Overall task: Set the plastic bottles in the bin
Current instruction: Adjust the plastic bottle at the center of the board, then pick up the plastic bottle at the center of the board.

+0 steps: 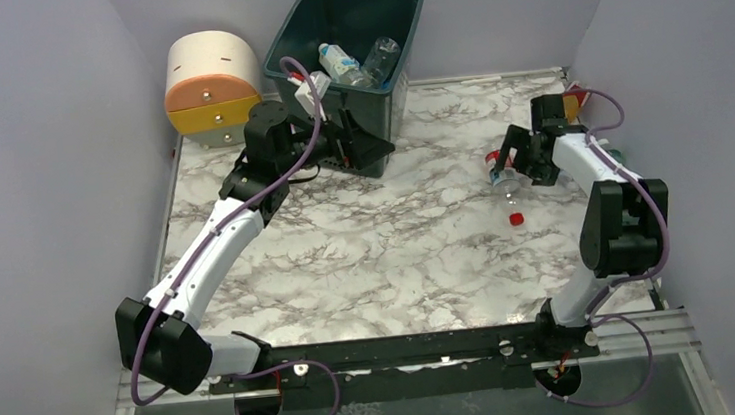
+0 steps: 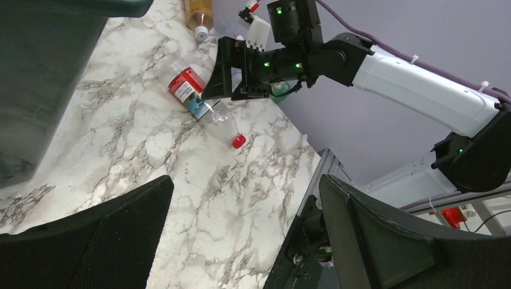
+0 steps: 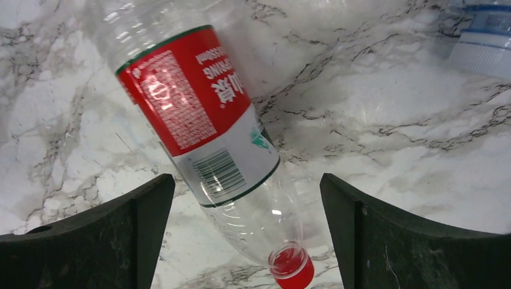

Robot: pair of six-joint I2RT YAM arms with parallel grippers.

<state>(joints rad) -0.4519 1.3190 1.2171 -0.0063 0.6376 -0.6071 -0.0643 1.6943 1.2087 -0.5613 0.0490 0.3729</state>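
Observation:
A clear plastic bottle (image 3: 205, 132) with a red label and a red cap (image 3: 291, 270) lies on the marble table (image 1: 367, 248), right of centre (image 1: 508, 191). My right gripper (image 3: 246, 180) hovers over it, open, one finger on each side of the bottle's shoulder and neither touching it. The same bottle (image 2: 199, 102) shows in the left wrist view under the right gripper (image 1: 512, 160). The dark green bin (image 1: 415, 23) stands at the back and holds two bottles (image 1: 341, 61). Just in front of the bin's near wall, my left gripper (image 1: 364, 153) (image 2: 244, 180) is open and empty.
A rounded cream, orange and yellow drawer unit (image 1: 212, 86) stands left of the bin. An orange bottle (image 2: 199, 12) lies at the far right of the table. Another bottle with a blue label (image 3: 482, 36) lies close beyond the right gripper. Grey walls close in both sides.

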